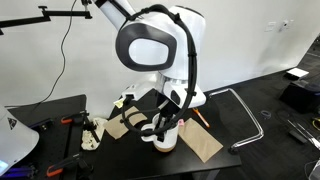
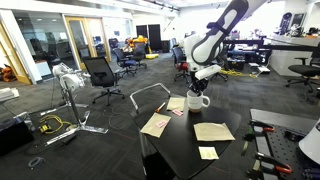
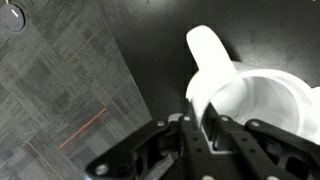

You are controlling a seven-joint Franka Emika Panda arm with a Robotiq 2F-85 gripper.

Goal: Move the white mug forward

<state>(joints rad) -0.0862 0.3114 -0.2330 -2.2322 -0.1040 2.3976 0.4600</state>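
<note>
Wrist view: tool (image 3: 203, 120) pinched mug (image 3: 268, 100) wall beside handle (image 3: 210, 50), jaws nearly closed; mug stood upright on table (image 3: 270, 28).

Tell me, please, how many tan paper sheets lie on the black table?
3 tan paper sheets in an exterior view: one beside the plain white ceramic mug, one front-left, one front-right. Others may be hidden.

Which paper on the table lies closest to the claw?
The pale sheet beside the white mug that the claw grips; the tan sheets and yellow note lie farther off.
</note>
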